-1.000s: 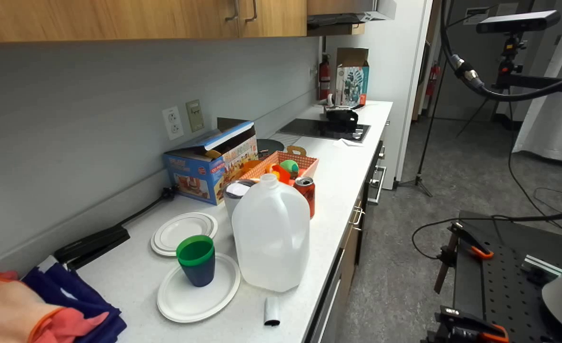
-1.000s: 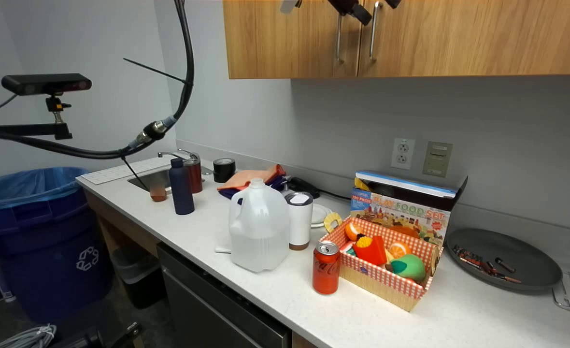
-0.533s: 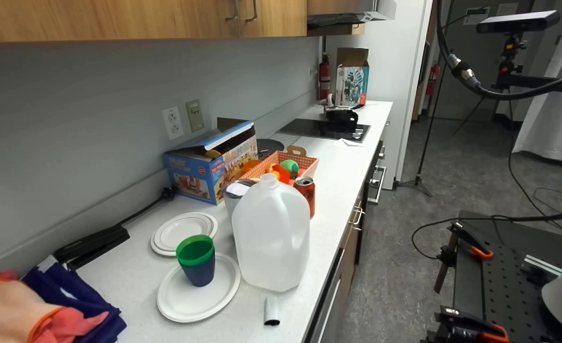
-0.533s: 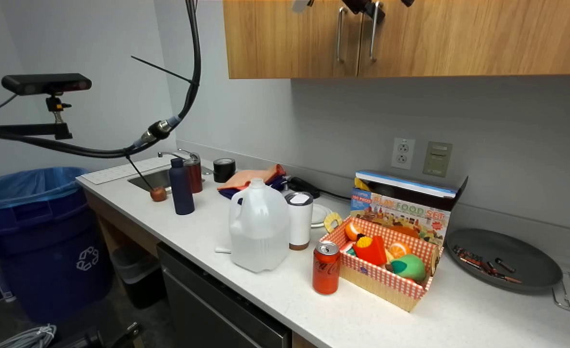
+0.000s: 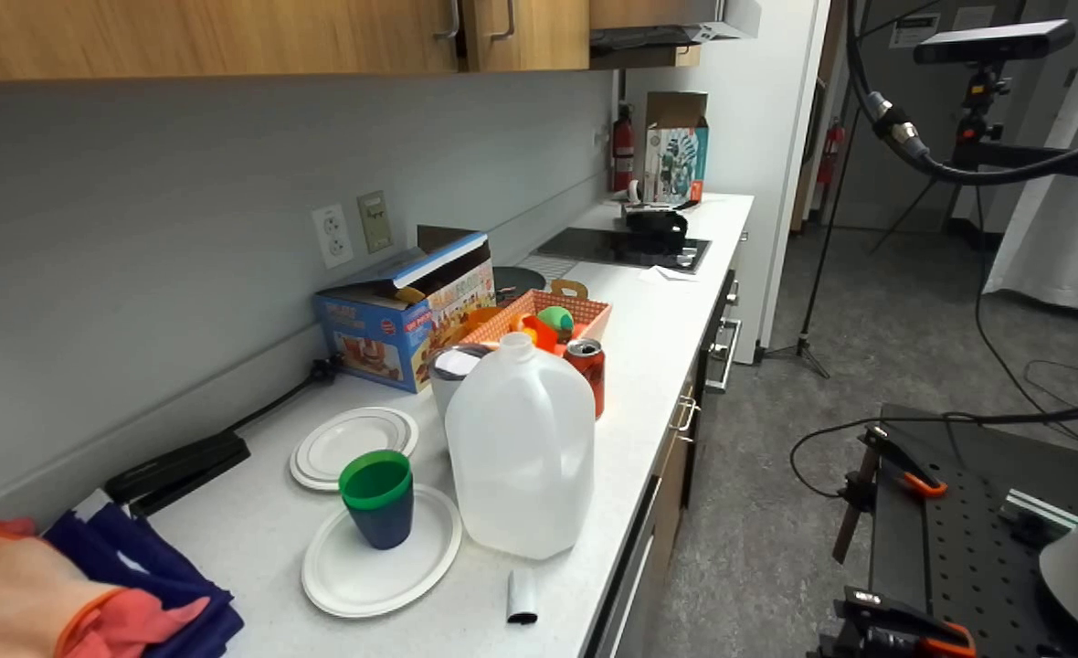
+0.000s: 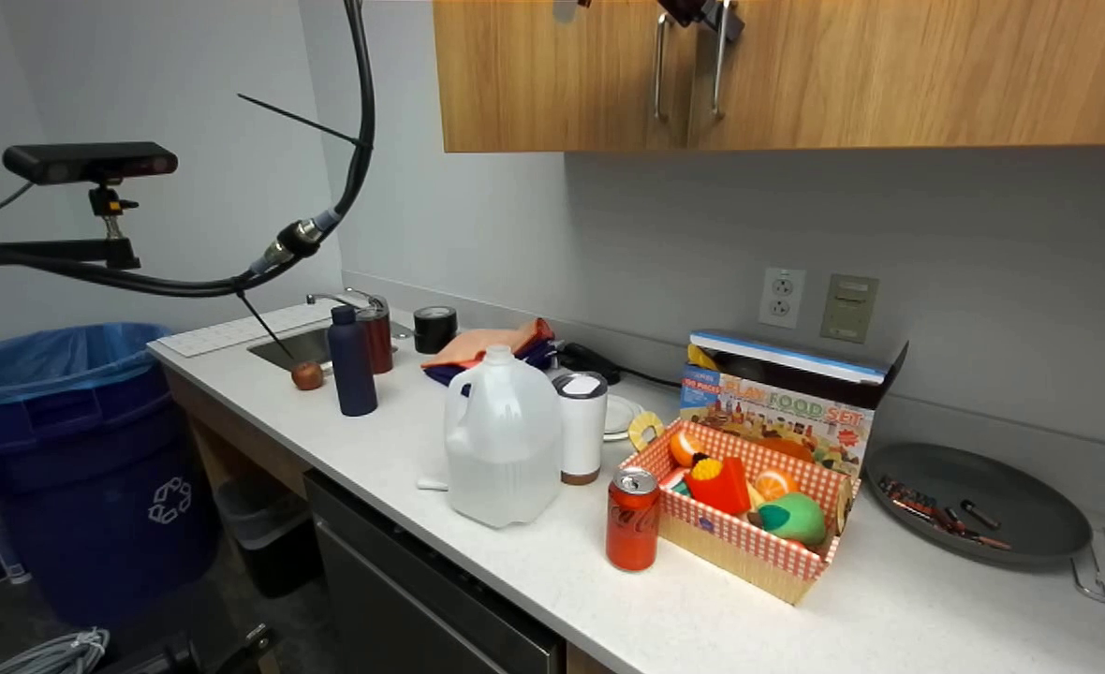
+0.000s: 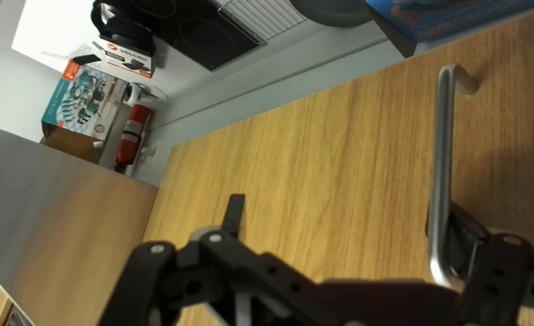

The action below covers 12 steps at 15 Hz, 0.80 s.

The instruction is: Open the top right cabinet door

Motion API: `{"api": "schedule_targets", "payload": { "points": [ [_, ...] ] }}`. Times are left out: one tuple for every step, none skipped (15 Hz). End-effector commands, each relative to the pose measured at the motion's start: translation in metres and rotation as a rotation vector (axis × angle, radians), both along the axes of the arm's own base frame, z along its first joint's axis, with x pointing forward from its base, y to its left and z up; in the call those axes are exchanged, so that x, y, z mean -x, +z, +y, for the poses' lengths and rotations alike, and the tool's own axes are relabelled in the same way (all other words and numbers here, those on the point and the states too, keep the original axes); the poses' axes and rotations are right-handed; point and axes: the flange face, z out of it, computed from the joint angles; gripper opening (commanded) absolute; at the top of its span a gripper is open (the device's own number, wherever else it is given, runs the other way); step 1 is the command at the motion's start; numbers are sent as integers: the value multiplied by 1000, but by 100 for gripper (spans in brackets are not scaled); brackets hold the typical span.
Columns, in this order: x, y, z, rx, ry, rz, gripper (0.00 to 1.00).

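While the top right cabinet door [image 5: 553, 38] stands slightly ajar at 12 o'clock in an exterior view | the wide-spread gripper [image 7: 346, 217] clamps nothing | one finger [image 7: 464, 236], at 4 o'clock in the wrist view, sits behind the handle [image 7: 443, 167], likely to hook and pull.

In an exterior view, the cabinet door [image 6: 918, 80] hangs above the worktop [image 6: 908, 637], where a box [image 6: 787, 401] stands behind the basket [image 6: 726, 548], a pan [image 6: 1030, 501] to the right, a can [image 6: 633, 524] and jug [image 6: 501, 449] to the left.
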Motion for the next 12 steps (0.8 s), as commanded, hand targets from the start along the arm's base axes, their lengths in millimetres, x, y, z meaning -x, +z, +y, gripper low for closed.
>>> {"api": "schedule_targets", "payload": {
  "points": [
    [34,0,-29,42,-124,55,100],
    [39,2,-30,38,-135,60,100],
    [45,3,-31,32,-142,56,100],
    [51,3,-33,22,-144,53,100],
    [56,3,-35,22,-148,48,100],
    [62,3,-38,27,-156,47,100],
    [68,3,-40,24,-166,45,100],
    [76,3,-43,24,-179,46,100],
    [84,2,-47,15,-191,45,100],
    [92,2,-49,7,-196,39,100],
    [99,2,-51,0,-199,33,100],
    [107,4,-50,-6,-202,26,100]
  ]
}}
